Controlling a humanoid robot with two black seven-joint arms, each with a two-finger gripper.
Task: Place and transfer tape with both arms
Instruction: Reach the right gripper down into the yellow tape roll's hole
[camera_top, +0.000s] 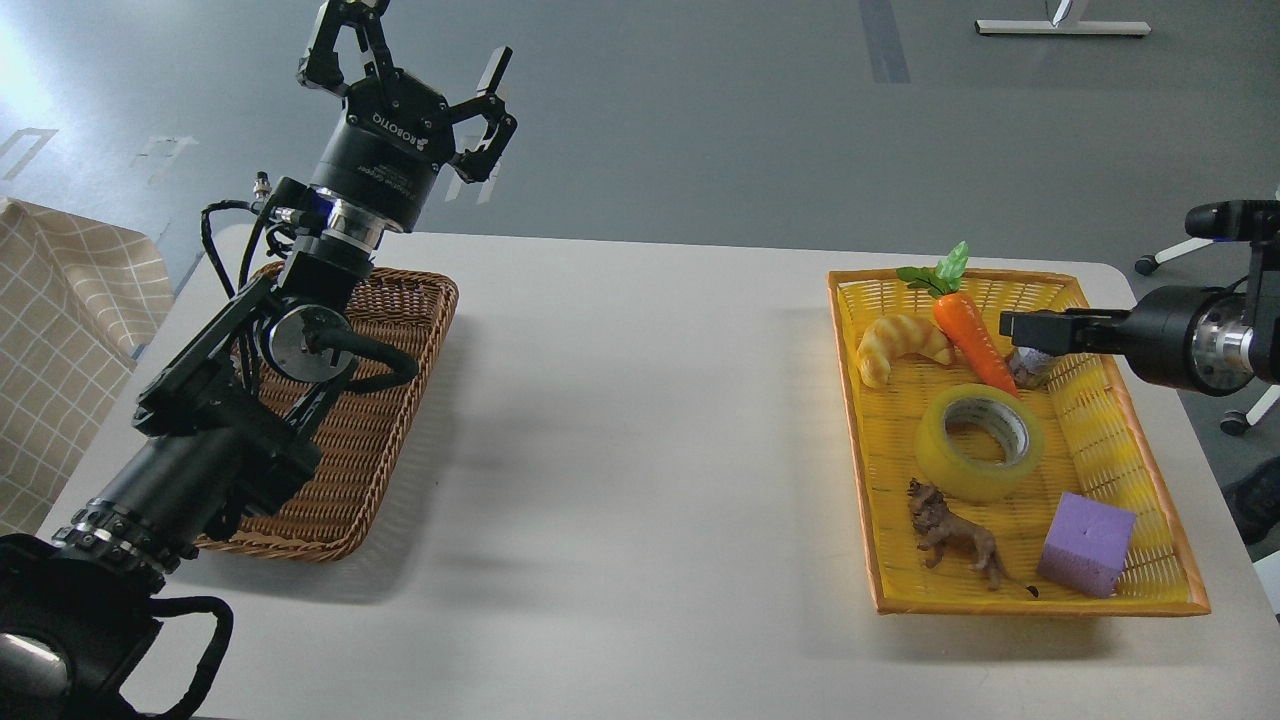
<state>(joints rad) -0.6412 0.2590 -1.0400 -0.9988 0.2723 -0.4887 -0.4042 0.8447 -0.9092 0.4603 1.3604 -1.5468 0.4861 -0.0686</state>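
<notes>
The tape (952, 468), a yellow roll with a grey-white core, lies flat in the middle of the yellow basket (1150, 470) at the right. My right gripper (1012, 325) reaches in slanting down from the right edge, pointing left, above the basket's far part and behind the tape. It is seen edge-on, so its fingers cannot be told apart. It holds nothing that I can see. My left gripper (415, 65) is raised high above the far end of the brown wicker basket (400, 330), fingers spread open and empty.
The yellow basket also holds a croissant (900, 345), a toy carrot (965, 335), a small jar (1025, 368) partly hidden by my right gripper, a toy lion (955, 535) and a purple foam cube (1085, 545). A checked cloth (60, 330) hangs at the far left.
</notes>
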